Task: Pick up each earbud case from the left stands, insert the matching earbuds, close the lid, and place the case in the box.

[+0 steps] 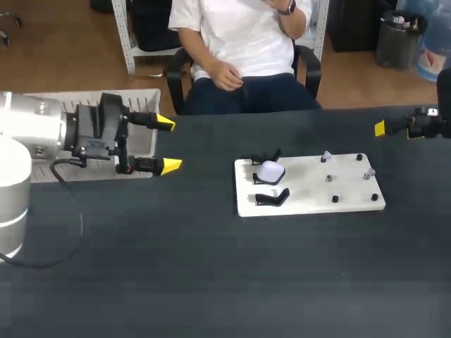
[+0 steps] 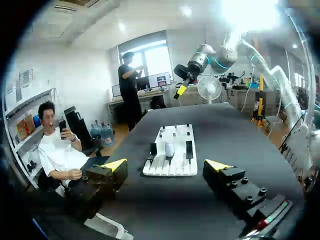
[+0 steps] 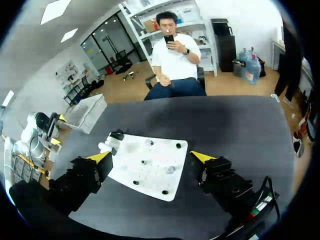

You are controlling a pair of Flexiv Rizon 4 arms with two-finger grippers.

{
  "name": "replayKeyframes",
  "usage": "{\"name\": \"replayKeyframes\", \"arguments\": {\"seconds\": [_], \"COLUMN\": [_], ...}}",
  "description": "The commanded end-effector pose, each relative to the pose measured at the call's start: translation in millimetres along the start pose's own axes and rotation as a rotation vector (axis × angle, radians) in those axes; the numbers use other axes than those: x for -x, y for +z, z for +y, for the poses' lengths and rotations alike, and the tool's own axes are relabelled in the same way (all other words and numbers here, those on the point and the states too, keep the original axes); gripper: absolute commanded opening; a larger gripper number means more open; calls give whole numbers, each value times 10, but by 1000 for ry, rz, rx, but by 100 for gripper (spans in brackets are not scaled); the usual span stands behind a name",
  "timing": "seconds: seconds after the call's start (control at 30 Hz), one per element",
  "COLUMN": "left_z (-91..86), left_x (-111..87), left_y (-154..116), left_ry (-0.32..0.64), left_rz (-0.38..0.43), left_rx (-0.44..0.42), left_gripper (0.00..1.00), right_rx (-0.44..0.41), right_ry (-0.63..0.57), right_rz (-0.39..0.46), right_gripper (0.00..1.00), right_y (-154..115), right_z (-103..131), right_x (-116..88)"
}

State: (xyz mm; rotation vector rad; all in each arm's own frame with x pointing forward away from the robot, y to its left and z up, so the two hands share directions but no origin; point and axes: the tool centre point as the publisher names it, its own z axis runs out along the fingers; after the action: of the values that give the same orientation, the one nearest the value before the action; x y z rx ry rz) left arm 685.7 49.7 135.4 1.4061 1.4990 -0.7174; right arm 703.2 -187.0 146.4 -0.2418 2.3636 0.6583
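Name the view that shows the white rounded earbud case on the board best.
The head view: from above, the white rounded earbud case lies in full view among the black stands. The left wrist view shows it small, between two stands. The right wrist view shows only a pale bit at the white board's edge.

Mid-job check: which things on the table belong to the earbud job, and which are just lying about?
Job:
- case, on the middle one of the stands
- earbuds on the board
- box, behind the left gripper

Lying about:
- cable looped beside the left arm
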Motion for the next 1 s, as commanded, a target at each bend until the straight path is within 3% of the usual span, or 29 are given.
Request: {"name": "replayKeyframes", "arguments": {"seconds": [0.03, 0.2, 0.3, 1.0], "left_z": [-45, -136, -188, -188], "left_x": [-53, -116, -139, -139], "left_y": [279, 548, 694, 694], "left_ry": [-2, -20, -27, -27], "left_rz": [21, 53, 119, 119], "left_rx": [-10, -65, -99, -99], "left_gripper": [100, 100, 100, 100], "right_rx": [-7, -7, -7, -7], "right_ry": [1, 1, 1, 1], "right_rz": [2, 2, 2, 2], "right_gripper": [100, 100, 100, 100], "right_y": [-12, -12, -12, -12], "right_z": [14, 14, 14, 14], "right_x": [2, 2, 2, 2]}}
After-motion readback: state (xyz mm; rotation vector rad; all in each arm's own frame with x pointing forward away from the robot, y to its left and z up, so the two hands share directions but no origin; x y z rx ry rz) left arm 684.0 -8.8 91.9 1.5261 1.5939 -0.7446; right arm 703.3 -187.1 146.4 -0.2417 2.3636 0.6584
